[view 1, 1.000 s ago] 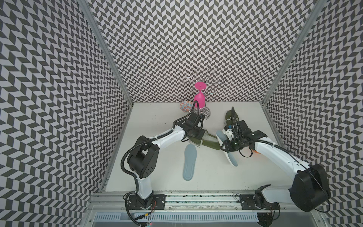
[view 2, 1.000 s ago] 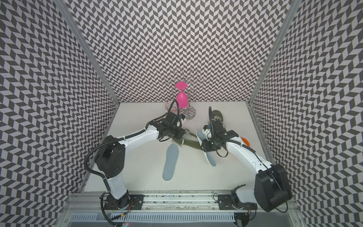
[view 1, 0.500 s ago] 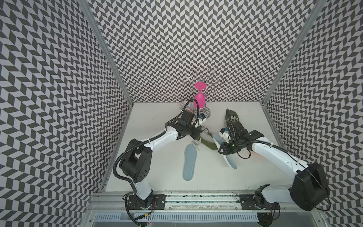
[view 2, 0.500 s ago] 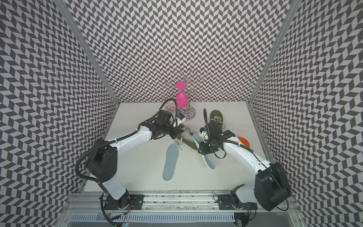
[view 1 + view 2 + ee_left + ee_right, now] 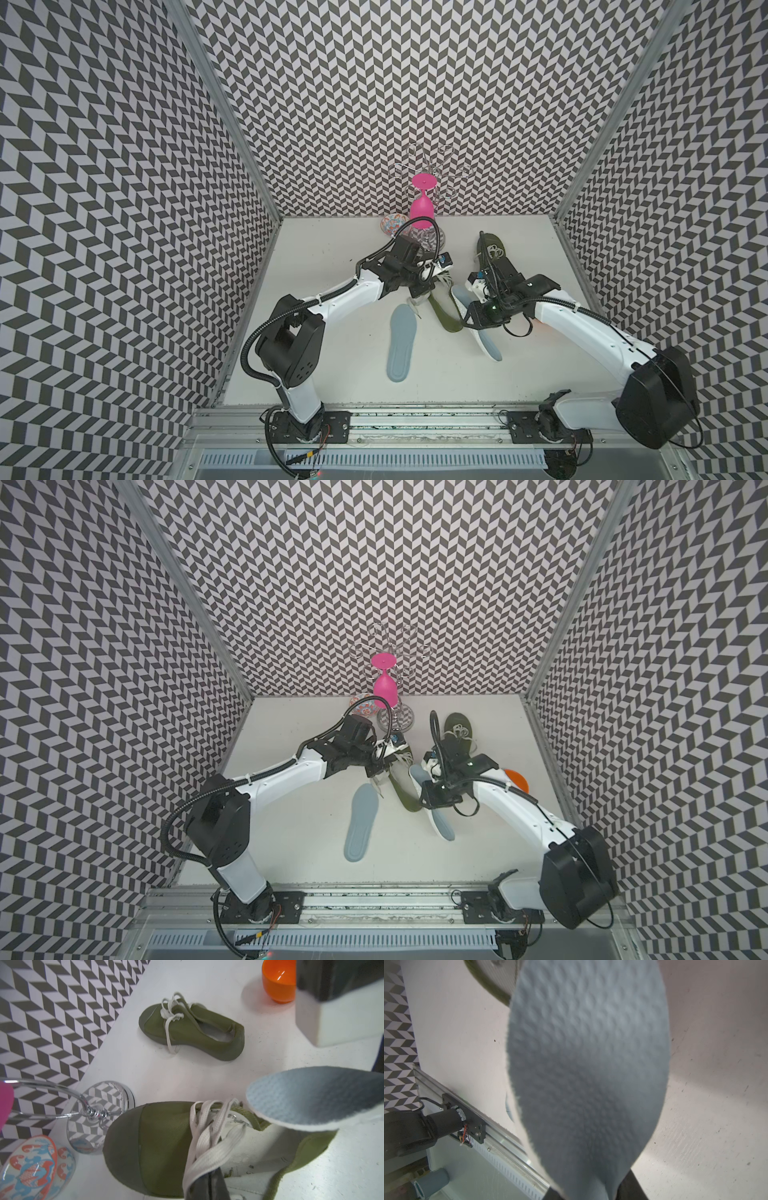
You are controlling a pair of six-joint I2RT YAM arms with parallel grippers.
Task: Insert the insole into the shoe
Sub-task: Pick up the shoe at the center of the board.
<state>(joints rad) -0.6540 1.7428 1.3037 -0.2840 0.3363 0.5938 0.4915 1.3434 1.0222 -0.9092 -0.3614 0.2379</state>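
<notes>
An olive shoe [image 5: 446, 318] with white laces lies at mid-table, its white inside [image 5: 259, 1153] showing. My left gripper [image 5: 207, 1180] is shut on a white lace [image 5: 212, 1147] at the shoe's tongue; in both top views it sits at the shoe's far end [image 5: 419, 291]. A pale blue insole [image 5: 587, 1064] is held by its narrow part in my right gripper [image 5: 591, 1192], which is part open around it. The insole's rounded front end [image 5: 311, 1097] hangs just above the shoe's opening, beside the laces. In a top view the insole [image 5: 442, 827] slants along the shoe's right side.
A second pale blue insole [image 5: 401, 340] lies flat left of the shoe. Another olive shoe [image 5: 492, 249] stands at the back right. An orange cup [image 5: 515, 779] sits behind my right arm. A chrome glass rack [image 5: 432, 239] with a pink glass [image 5: 422, 210] and a patterned bowl [image 5: 392, 222] stand at the back.
The shoe has swung from lying crosswise to pointing its heel toward the front as my left gripper rose and turned. My right gripper and insole shifted slightly toward the front.
</notes>
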